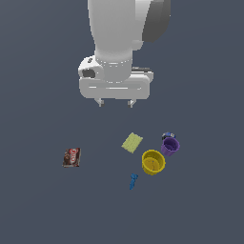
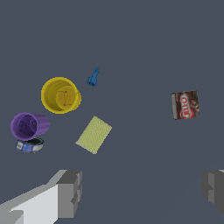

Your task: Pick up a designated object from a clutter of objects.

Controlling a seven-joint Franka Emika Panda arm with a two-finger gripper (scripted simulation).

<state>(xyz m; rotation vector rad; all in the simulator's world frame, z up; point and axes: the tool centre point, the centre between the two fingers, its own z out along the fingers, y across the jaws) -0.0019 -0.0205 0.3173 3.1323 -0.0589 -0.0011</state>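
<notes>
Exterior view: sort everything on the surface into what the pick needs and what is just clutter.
Needed for the pick:
- brown-red box, lying apart at the exterior view's left
- gripper, open, above the surface

Just lying about:
- pale green pad
- yellow cup
- purple cup
- blue tool
- small dark blue item

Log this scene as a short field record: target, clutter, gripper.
target: brown-red box, lying flat, alone toward the exterior view's left
clutter: pale green pad, yellow cup, purple cup, blue tool, small dark blue item behind the purple cup
gripper: above the surface, jaws apart, holding nothing
contact: none
</notes>
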